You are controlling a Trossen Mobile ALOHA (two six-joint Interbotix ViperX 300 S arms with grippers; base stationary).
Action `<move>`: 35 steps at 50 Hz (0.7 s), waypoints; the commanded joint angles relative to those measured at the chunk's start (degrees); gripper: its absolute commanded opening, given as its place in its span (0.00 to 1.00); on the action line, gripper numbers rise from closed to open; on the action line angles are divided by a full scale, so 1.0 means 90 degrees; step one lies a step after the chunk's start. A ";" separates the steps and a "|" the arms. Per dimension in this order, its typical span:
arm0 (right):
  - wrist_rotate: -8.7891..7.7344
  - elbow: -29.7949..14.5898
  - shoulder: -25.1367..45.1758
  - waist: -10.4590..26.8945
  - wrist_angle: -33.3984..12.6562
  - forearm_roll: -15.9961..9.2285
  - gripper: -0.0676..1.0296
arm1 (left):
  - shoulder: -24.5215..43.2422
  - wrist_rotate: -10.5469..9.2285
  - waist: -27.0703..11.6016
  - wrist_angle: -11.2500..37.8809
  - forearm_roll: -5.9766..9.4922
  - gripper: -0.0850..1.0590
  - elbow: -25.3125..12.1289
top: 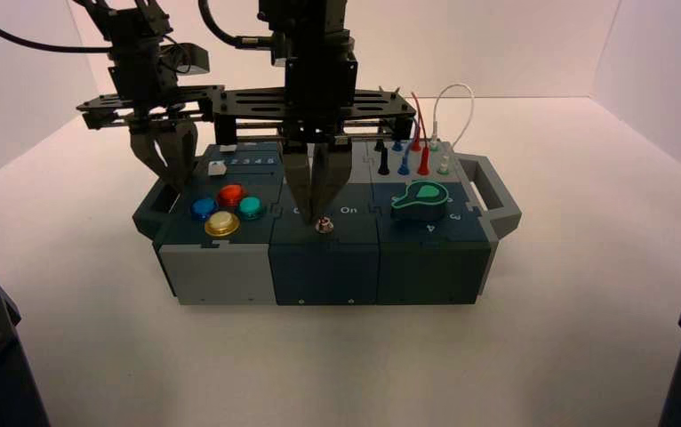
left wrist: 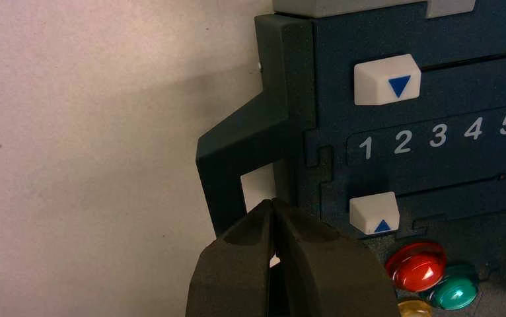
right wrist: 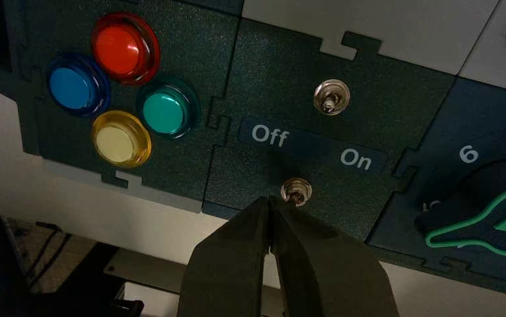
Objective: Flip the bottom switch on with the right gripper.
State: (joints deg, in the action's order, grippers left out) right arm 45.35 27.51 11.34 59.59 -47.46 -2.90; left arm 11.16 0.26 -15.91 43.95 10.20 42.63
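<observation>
Two fingers (right wrist: 230, 257), right gripper (top: 311, 220): together, tips meeting, nothing held between them; pointed down over the front middle of the box.
Tips to lever: just beside the bottom switch (right wrist: 296, 191), on its Off side; contact cannot be told.
Bottom switch: small silver metal toggle in a shiny round collar, on the plain dark teal middle tile nearest the front. Lever position not plain, partly in shadow; not recorded.
Lettering: "Off" (right wrist: 270, 135) and "On" (right wrist: 356, 159) on the strip between the bottom switch and the other silver toggle (right wrist: 331, 99); On lies toward the robot's right.
Step in hand (judged): lining up for the flip; next, a short sideways push of the closed tips toward the On side.
Risk, height: tips too high would pass over the short lever; too low, they would catch the collar or scrape the tile before the lever moves.
Risk, aim: tips off line front to back could slip past the lever; a timid push could let it spring back.
Risk, overshoot: a long sweep to the right could reach the green-edged knob (top: 420, 202).
Left gripper (top: 177, 189): idle, fingers closed together, above the box's left side by the handle (left wrist: 240, 148); away from the push.
Colored buttons (top: 228, 211): left of the switch tile, outside the expected path.
</observation>
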 commanded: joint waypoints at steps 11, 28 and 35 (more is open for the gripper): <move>0.0107 0.0020 -0.0107 -0.0059 -0.0020 0.0156 0.04 | 0.0693 0.0078 0.0000 0.0039 -0.0078 0.05 0.0195; 0.0117 0.0332 -0.0273 -0.0205 -0.0029 0.0234 0.04 | 0.0723 0.0078 0.0000 0.0049 -0.0088 0.05 0.0186; 0.0127 0.0391 -0.0303 -0.0234 0.0000 0.0313 0.04 | 0.0742 0.0078 0.0000 0.0059 -0.0098 0.05 0.0166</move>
State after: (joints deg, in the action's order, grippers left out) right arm 45.79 30.32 9.76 58.80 -46.85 -1.23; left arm 11.25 0.18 -16.00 44.12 10.20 42.45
